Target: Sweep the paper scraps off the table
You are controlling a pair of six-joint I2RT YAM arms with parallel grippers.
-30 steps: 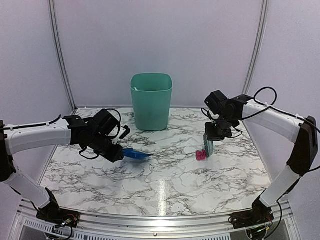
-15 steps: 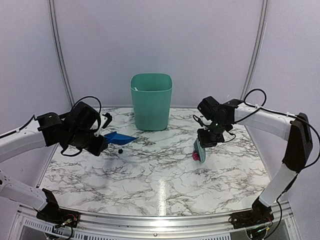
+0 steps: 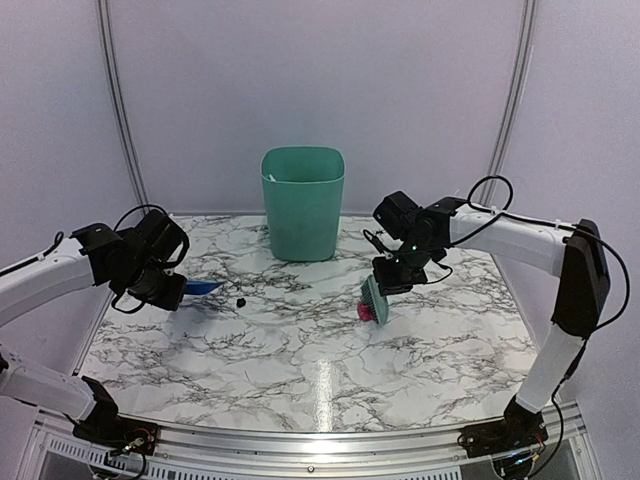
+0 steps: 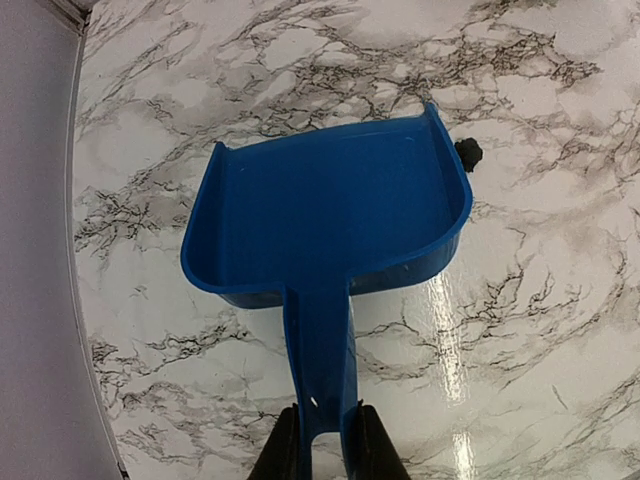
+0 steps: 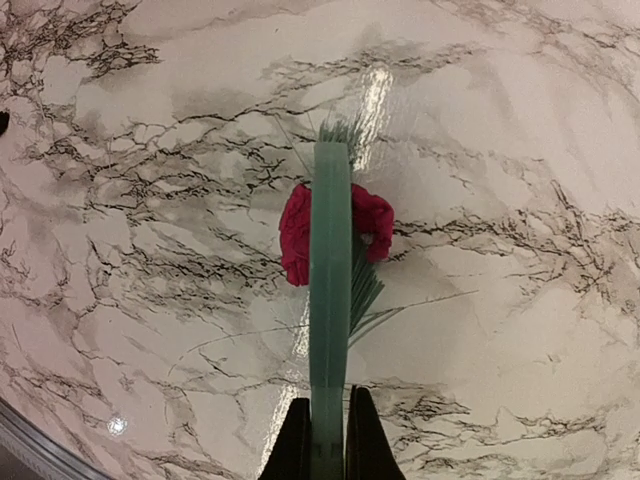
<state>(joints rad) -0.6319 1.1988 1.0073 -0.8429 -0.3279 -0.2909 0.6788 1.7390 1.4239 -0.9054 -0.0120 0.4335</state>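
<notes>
My left gripper (image 3: 172,291) (image 4: 323,442) is shut on the handle of the blue dustpan (image 4: 325,215) (image 3: 203,287), held low over the left of the marble table (image 3: 320,370). A small black paper scrap (image 3: 240,302) (image 4: 468,152) lies just off the pan's right corner. My right gripper (image 3: 388,276) (image 5: 328,440) is shut on the green hand brush (image 5: 330,290) (image 3: 374,298), its bristles down on the table. A magenta-pink crumpled scrap (image 3: 366,311) (image 5: 296,235) sits under the brush head, showing on both sides of it.
A teal waste bin (image 3: 303,202) stands at the back centre of the table. A metal rail (image 3: 300,440) runs along the near edge. White walls close in the left, right and back.
My left arm has drawn back left with the dustpan, leaving the black scrap on the table. My right arm has pushed the brush and pink scrap leftward toward the middle.
</notes>
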